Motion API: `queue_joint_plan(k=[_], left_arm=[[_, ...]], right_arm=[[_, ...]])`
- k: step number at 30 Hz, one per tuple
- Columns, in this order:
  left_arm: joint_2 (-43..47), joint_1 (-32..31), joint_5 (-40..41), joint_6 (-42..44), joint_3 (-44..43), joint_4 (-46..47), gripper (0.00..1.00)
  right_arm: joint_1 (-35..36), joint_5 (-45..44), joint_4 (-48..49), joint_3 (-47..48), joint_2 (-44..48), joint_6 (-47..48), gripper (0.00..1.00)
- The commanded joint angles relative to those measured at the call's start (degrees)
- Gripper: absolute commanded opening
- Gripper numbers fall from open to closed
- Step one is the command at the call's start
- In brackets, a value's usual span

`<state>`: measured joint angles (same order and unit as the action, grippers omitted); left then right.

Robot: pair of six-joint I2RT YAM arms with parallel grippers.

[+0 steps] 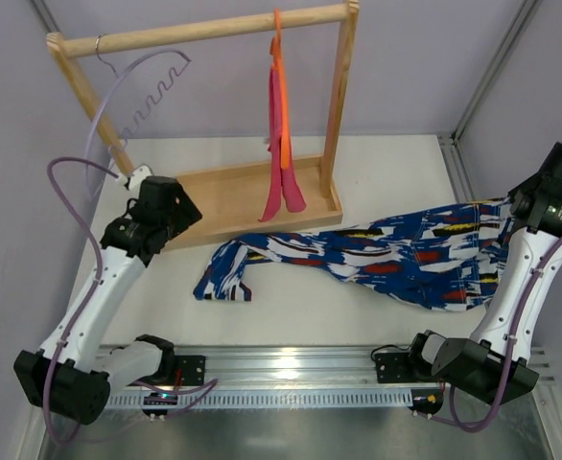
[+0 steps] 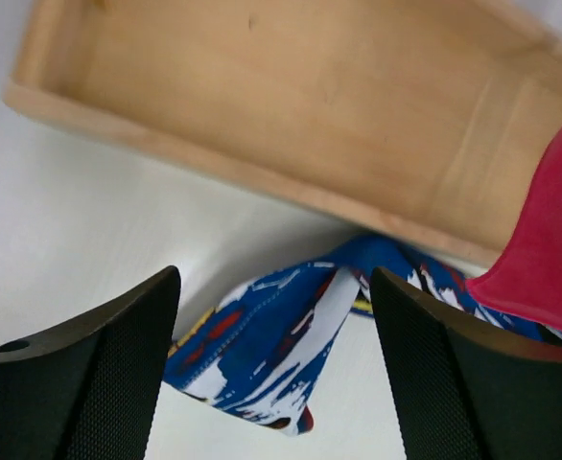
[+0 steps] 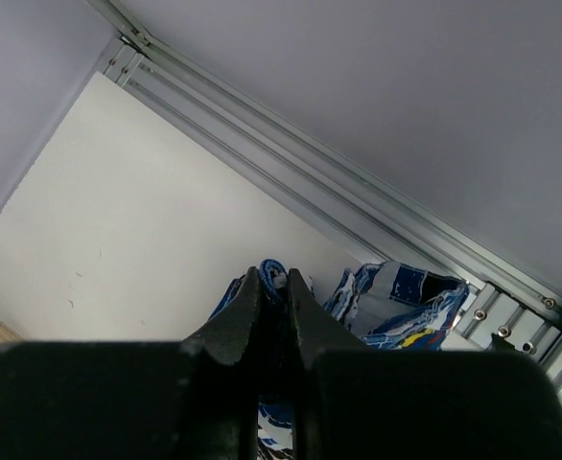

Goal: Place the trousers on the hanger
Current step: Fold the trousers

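2 white arms [image 1: 106, 287], black joints [image 1: 162, 205], lilac cables [image 1: 51, 182], black textured claw fingers [image 2: 99, 383].

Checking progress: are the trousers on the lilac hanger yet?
Off. The trousers lie mostly across the table; the lilac hanger hangs bare on the wooden rail.

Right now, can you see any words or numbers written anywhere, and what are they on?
None: no word, number or sign can be read in any view.
The trousers show only a brushstroke pattern, no letters.
The wooden rack, the lilac hanger and the orange hanger look blank.
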<state>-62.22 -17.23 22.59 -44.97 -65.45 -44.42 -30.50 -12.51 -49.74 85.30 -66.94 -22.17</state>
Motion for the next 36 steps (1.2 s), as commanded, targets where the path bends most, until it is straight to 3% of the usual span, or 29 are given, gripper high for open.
queue_joint_plan(k=[1,5,10,15,21,25,36], left_arm=[[-2.30,0.01,-12.71,-8.89,8.90,2.84,0.82],[-0.72,0.10,-13.63,-18.99,12.18,1.89,0.82],[2.27,0.45,-8.44,-35.93,10.87,-8.04,0.90],[4.21,2.90,-15.18,-49.50,16.74,-7.26,0.90],[-3.42,11.78,-30.56,-49.78,19.31,-5.42,0.89],[-9.39,14.94,-36.46,-48.72,18.87,-6.29,0.88],[-21.45,16.53,-41.74,-41.96,19.83,-7.70,0.86]], right_arm=[[-0.35,-0.67,3.50,-1.18,2.51,0.29,0.04],[-0.35,0.12,4.65,-2.85,3.48,0.29,0.04],[-0.44,1.17,5.17,-3.47,4.09,0.29,0.04],[-0.35,1.88,5.79,-4.87,4.88,0.03,0.04],[-0.26,1.97,5.88,-5.23,5.59,0.29,0.04],[-0.26,2.14,5.97,-5.23,5.68,0.38,0.04],[-0.26,1.88,6.58,-5.76,5.85,0.29,0.04]])
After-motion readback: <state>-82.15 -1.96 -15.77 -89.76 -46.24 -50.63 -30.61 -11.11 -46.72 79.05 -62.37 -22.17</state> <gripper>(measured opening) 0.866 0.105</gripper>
